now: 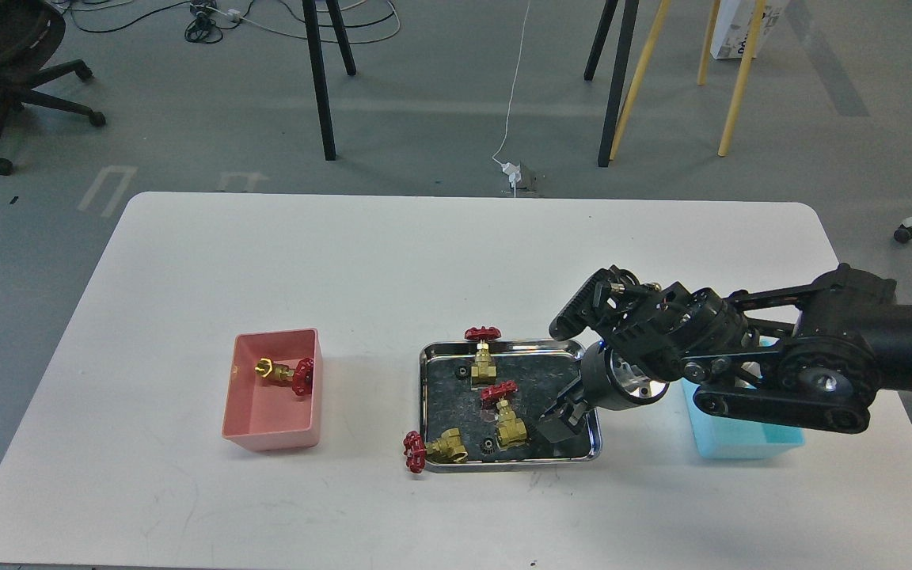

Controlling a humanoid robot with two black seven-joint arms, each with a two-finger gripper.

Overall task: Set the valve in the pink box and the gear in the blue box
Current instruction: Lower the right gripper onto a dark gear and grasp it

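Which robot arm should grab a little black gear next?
The right. Its claw is already over the steel tray where the gears lie, beside the blue box. The left arm isn't in view.

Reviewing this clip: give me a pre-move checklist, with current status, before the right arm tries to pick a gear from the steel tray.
1. Right claw lowered into the steel tray, right side: not yet, still above it.
2. Claw open or shut: cannot tell, seen dark and end-on.
3. Gear under the claw: cannot tell, hidden; another gear shows by the front rim.
4. Clear of the nearest valve: cannot tell, they look very close.
5. Blue box free to receive: cannot tell, the arm covers most of it.
6. Pink box holds one valve: ok.
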